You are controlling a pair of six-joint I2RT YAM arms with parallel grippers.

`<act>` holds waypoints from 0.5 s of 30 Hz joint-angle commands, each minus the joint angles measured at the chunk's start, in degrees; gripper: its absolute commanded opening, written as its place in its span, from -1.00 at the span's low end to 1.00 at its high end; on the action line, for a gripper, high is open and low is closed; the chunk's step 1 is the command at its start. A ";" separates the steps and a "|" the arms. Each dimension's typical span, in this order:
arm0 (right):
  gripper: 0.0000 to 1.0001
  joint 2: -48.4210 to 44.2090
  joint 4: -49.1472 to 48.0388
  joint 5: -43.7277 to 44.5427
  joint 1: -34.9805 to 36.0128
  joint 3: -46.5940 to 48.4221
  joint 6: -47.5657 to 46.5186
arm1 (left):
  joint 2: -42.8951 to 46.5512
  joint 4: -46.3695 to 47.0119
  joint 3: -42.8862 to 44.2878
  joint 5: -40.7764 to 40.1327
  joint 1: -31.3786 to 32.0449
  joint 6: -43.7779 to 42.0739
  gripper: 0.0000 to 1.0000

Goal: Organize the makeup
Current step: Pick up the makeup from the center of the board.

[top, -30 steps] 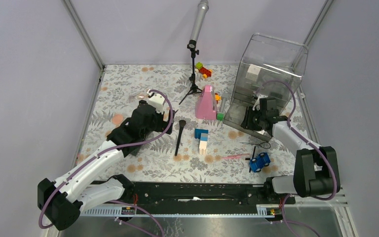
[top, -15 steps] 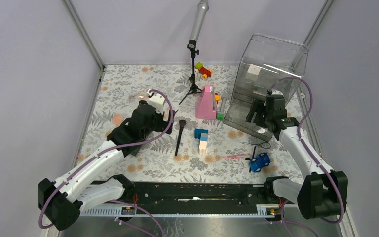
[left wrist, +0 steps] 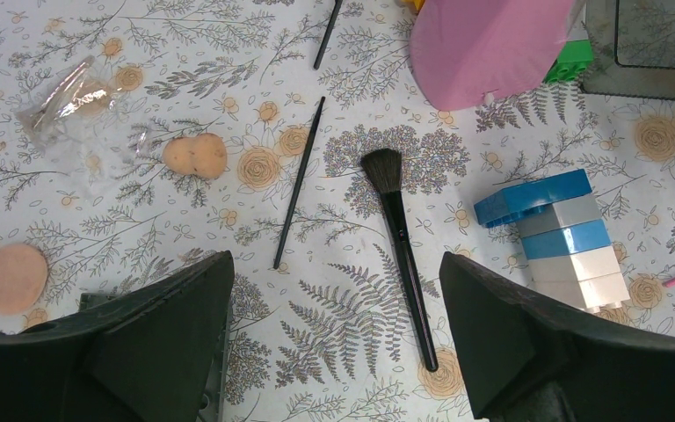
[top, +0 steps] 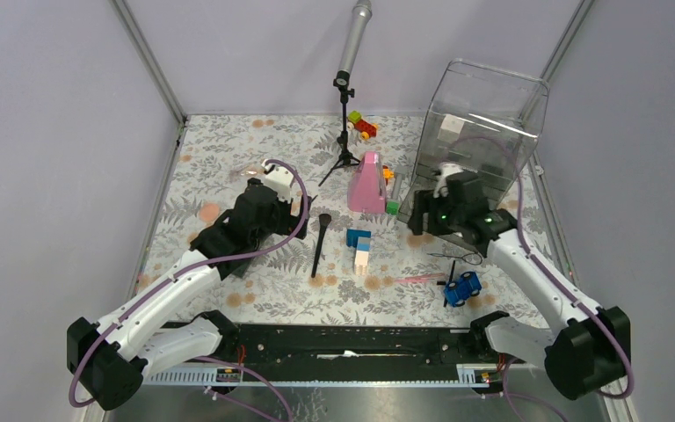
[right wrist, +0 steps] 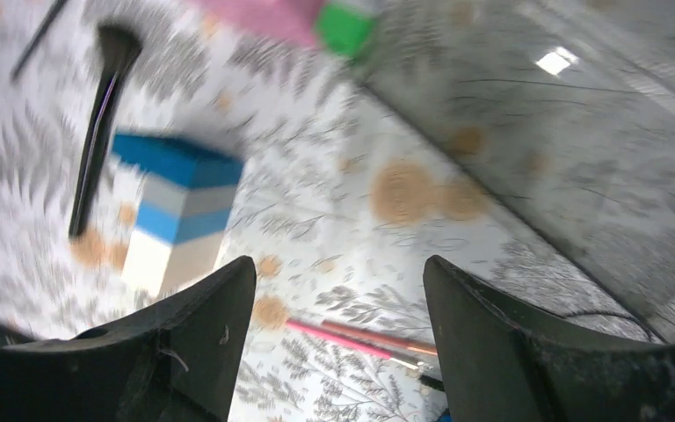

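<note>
A black-handled brush (top: 319,246) (left wrist: 400,237) (right wrist: 101,123) lies on the floral table. A thin black pencil (left wrist: 299,195) lies left of it. Peach sponges (left wrist: 195,155) (left wrist: 10,278) sit further left, by a clear wrapper (left wrist: 70,97). Pink and red pencils (top: 420,279) (right wrist: 360,343) lie near the blue car. My left gripper (top: 301,208) (left wrist: 338,352) hovers open over the brush handle's end, with nothing between its fingers. My right gripper (top: 420,216) (right wrist: 338,352) is open and empty in front of the clear organiser (top: 483,132), above the pencils.
A blue and white block stack (top: 359,249) (left wrist: 558,233) (right wrist: 176,211) stands mid-table. Behind it is a pink cone (top: 368,183) (left wrist: 483,44) with a green block (right wrist: 347,26). A blue toy car (top: 462,287), a microphone stand (top: 345,114) and toy blocks (top: 363,126) are also there.
My right gripper's jaws have widened, and it has risen in front of the organiser. The left arm has not moved.
</note>
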State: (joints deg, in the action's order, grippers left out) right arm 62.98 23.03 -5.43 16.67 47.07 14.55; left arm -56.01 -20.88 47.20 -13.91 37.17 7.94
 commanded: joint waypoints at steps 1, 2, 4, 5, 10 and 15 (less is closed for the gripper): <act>0.54 3.50 3.82 1.43 10.76 4.23 -10.07 | 1.06 1.74 -0.08 -0.71 -0.34 -0.39 0.98; 0.54 4.11 4.97 0.56 11.25 4.81 -12.40 | 1.10 1.73 -0.09 -0.82 -0.34 -0.39 0.98; 0.54 4.22 6.87 -3.76 11.51 5.45 -17.80 | 1.05 1.72 -0.09 -0.71 -0.39 -0.39 0.98; 0.54 3.72 7.53 -6.44 11.54 5.50 -21.09 | 1.00 1.75 -0.05 -0.56 -0.35 -0.39 0.98; 0.59 -2.65 7.15 -14.62 12.41 2.69 -36.53 | 0.97 1.73 0.09 -0.54 -0.34 -0.47 0.98; 0.61 -4.92 5.55 -20.92 12.61 0.64 -37.65 | 0.90 1.74 0.02 -0.37 -0.36 -0.47 0.98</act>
State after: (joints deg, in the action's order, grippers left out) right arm 59.59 29.19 -18.04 28.71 48.88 -16.16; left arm -55.99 -20.88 47.20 -13.93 37.17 7.94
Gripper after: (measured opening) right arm 0.804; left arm 0.989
